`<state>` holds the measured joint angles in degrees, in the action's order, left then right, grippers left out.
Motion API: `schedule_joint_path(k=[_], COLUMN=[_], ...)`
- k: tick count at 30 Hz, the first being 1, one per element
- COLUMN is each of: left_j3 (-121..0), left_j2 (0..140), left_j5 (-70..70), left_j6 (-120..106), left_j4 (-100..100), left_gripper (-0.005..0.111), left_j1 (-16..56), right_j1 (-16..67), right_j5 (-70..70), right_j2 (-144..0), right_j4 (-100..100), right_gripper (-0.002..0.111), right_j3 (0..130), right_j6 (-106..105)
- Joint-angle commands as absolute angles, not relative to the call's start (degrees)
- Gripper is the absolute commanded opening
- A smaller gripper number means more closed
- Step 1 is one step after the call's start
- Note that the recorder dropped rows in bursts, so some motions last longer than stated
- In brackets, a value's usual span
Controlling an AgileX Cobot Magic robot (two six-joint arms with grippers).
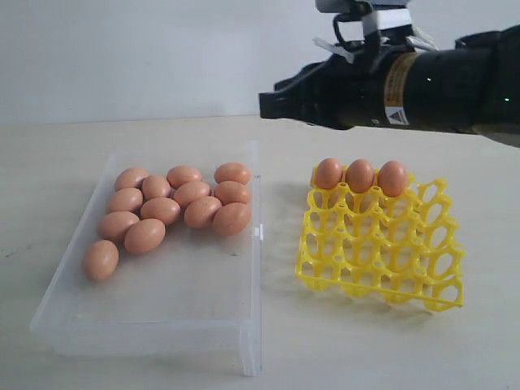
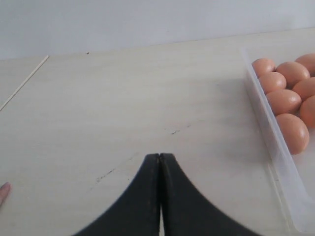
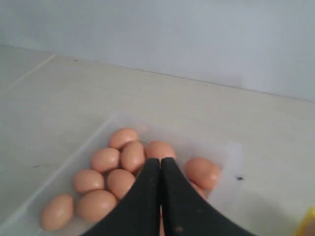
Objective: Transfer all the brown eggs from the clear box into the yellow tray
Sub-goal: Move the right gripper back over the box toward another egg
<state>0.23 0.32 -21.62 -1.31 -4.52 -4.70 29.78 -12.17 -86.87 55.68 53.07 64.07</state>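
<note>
Several brown eggs lie bunched in the far half of the clear box on the left. On the right stands the yellow tray, with three eggs in its back row. My right gripper hangs high over the gap between box and tray, jaws shut and empty. From its wrist the shut right gripper looks down on the eggs in the box. My left gripper is shut over bare table, beside the box wall and apart from the eggs.
The pale wooden table runs back to a white wall. A corner of the tray shows at the edge of the right wrist view. A small pink tip, perhaps a finger, shows at the edge of the left wrist view.
</note>
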Motion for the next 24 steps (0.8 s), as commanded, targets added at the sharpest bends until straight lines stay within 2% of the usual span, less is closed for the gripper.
schedule_joint_path(k=[1,3,4,8,10,13,15,24], left_j3=[0.00,0.00,0.00,0.00,0.00,0.00,0.00,0.00], left_j2=[0.00,0.00,0.00,0.00,0.00,0.00,0.00,0.00], left_j5=[-21.58,-21.58,-21.58,-21.58,-21.58,-21.58,-21.58,-21.58], left_j6=[-1.28,-1.28,-1.28,-1.28,-1.28,-1.28,-1.28,-1.28], left_j4=[-4.04,-4.04,-4.04,-4.04,-4.04,-4.04,-4.04,-4.04], left_gripper=[0.000,0.000,0.000,0.000,0.000,0.000,0.000,0.000], left_j1=[-4.36,-4.36,-4.36,-4.36,-4.36,-4.36,-4.36,-4.36], right_j1=[34.58,34.96,34.96,35.31,36.04,37.66,37.96,37.96], right_j5=[-14.43,-17.59,-23.37,-35.74,-33.13,-18.06,-13.43,-10.22], right_j2=[-90.30,-93.88,-97.85,-104.44,-106.75,-106.74,-106.74,-107.28], right_j4=[71.43,85.61,99.95,99.95,99.95,99.95,99.95,99.95], right_gripper=[0.000,0.000,0.000,0.000,0.000,0.000,0.000,0.000], right_j3=[59.43,62.58,66.76,72.80,74.97,75.25,75.25,74.75], right_j6=[80.42,94.91,112.20,113.99,115.12,109.90,107.65,101.63])
